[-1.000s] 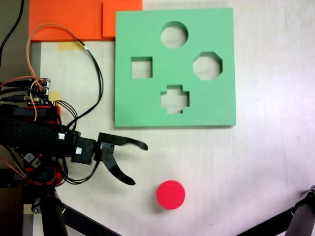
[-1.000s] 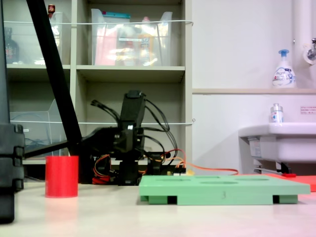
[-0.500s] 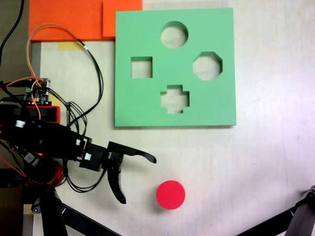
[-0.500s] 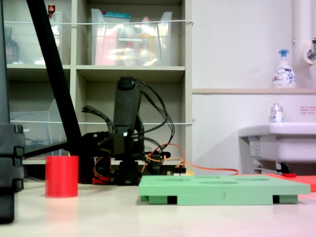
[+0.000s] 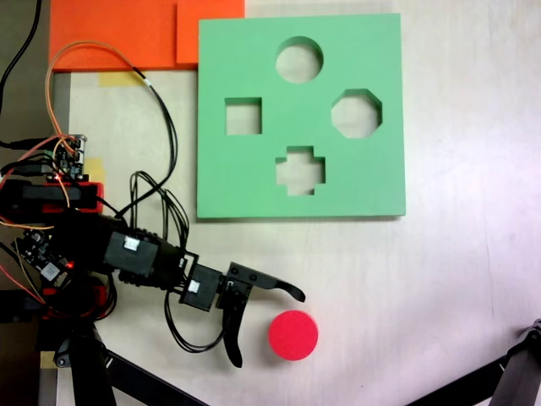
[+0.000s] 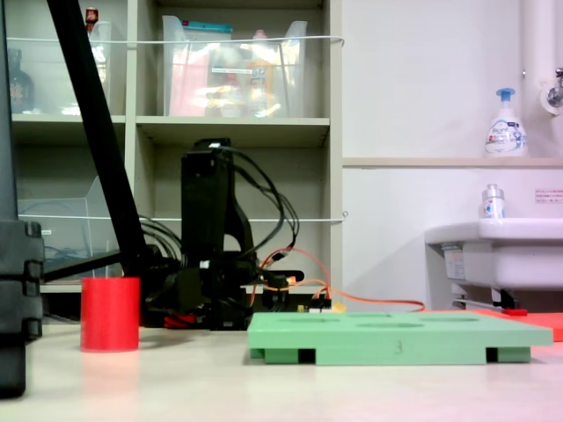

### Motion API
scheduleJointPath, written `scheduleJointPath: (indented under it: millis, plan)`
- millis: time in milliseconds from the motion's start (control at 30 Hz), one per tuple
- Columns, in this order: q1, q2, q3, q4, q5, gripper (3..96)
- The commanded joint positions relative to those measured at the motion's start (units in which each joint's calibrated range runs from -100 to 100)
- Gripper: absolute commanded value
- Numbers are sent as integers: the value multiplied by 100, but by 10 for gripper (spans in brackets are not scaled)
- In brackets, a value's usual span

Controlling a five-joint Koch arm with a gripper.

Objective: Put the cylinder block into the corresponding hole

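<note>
The cylinder block is a short red foam cylinder standing upright on the pale table, low in the first exterior view; it shows at the second exterior view's left. My gripper is open just to its left, one black finger curving above the block and the other pointing down beside it, neither touching it. The green foam board lies flat higher up, also seen edge-on. Its circular hole is near the far edge and is empty. In the second exterior view the fingers cannot be made out.
Octagonal, square and cross cut-outs share the board. Orange foam sheets lie at the top left, with loose cables beside the arm base. Black stand legs cross the bottom corners. A shelf unit and sink stand behind.
The arm has stretched right and down in the first exterior view, bringing the open gripper from well left of the red block to right beside it. The block and board have not moved.
</note>
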State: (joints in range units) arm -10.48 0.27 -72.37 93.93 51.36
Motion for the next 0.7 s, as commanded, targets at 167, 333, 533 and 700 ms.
scheduleJointPath:
  millis: [167, 333, 533, 700]
  plan:
    - [-29, 559, 656, 607, 29, 922]
    - [-5, 671, 806, 607, 29, 910]
    - [-5, 685, 856, 607, 29, 661]
    - [0, 699, 696, 607, 29, 456]
